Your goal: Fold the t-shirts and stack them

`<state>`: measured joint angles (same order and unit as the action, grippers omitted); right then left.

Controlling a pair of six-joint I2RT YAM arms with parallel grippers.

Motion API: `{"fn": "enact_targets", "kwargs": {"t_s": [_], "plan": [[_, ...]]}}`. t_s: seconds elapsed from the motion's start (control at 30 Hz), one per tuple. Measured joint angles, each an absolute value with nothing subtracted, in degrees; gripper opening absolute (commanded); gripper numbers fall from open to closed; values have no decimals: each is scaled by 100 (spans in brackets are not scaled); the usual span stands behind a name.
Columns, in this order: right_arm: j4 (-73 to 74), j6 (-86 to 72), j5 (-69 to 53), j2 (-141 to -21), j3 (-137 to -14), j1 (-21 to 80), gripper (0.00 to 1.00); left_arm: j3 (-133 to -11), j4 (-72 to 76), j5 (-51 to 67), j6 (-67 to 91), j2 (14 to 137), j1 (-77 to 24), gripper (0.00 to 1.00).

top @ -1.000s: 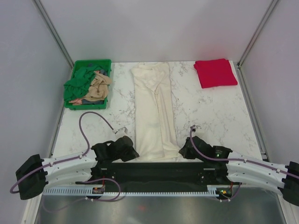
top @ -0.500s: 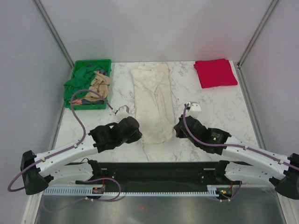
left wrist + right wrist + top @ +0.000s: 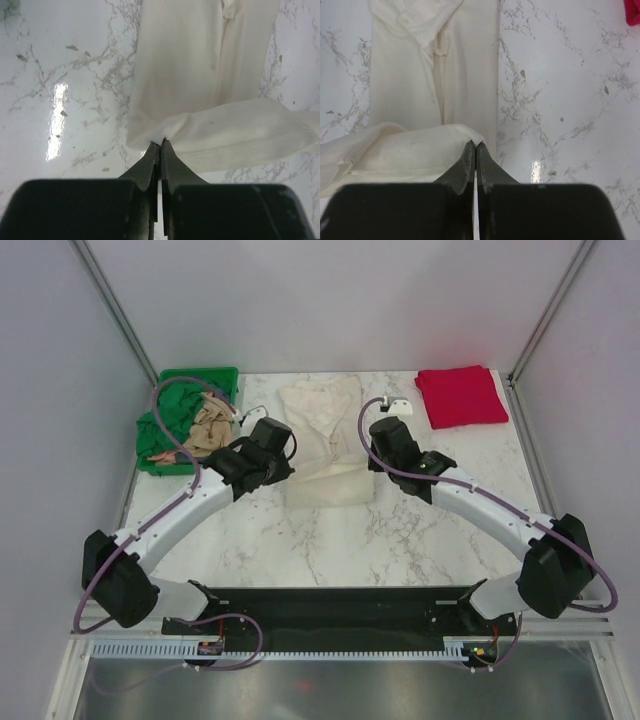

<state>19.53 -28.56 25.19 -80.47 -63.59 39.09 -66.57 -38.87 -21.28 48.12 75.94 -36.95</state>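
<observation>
A long cream-white t-shirt [image 3: 322, 420] lies up the middle of the marble table, its near end lifted and doubled over the rest. My left gripper [image 3: 288, 466] is shut on the left corner of that lifted hem [image 3: 160, 142]. On the hem's right corner my right gripper [image 3: 371, 464] is pinched shut too [image 3: 475, 145]. The raised cloth [image 3: 240, 132] sags between the two grippers above the flat part [image 3: 415, 75]. A folded red t-shirt [image 3: 461, 396] rests at the far right. Tan [image 3: 208, 427] and dark green [image 3: 163, 426] t-shirts lie crumpled in the crate.
The green plastic crate [image 3: 190, 373] stands at the far left corner of the table. Grey walls with metal posts close off the back and both sides. Bare marble [image 3: 330, 550] stretches from the shirt to the arm bases.
Both grippers have carried the cream shirt's near hem away from the front edge toward the back, doubling it over the far half. The arms are now stretched out over mid-table.
</observation>
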Motion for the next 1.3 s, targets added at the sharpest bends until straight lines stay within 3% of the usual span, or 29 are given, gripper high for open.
{"fn": "enact_targets", "kwargs": {"t_s": [0.43,0.73,0.83,0.93,0.97,1.0,1.03,1.1,1.3], "plan": [[1691,-2364,1772,-9870,-7817,3127,0,-8355,-3756,-1411,3885,9651,-2567,6],[1712,-2287,1555,-10759,-8291,2969,0,-8860,-3752,-878,3673,10925,-2255,7],[1737,-2257,1481,-11111,-8543,2910,0,-8997,-3760,-773,3627,11292,-2191,10],[1800,-2233,1446,-11518,-8899,2829,0,-9192,-3782,-628,3566,11557,-2117,27],[1839,-2226,1422,-11675,-9067,2792,4,-9312,-3795,-558,3531,11646,-2075,37],[1898,-2224,1389,-11834,-9244,2751,13,-9485,-3833,-489,3489,11758,-2023,41],[2034,-2215,1352,-12016,-9498,2707,45,-9697,-3874,-399,3461,11880,-1968,46],[2222,-2231,1319,-12394,-10053,2617,77,-10250,-3957,-178,3393,12186,-1817,52],[3046,-2123,1155,-13384,-12320,2222,82,-12855,-4744,493,3262,13329,-1291,58]]}}
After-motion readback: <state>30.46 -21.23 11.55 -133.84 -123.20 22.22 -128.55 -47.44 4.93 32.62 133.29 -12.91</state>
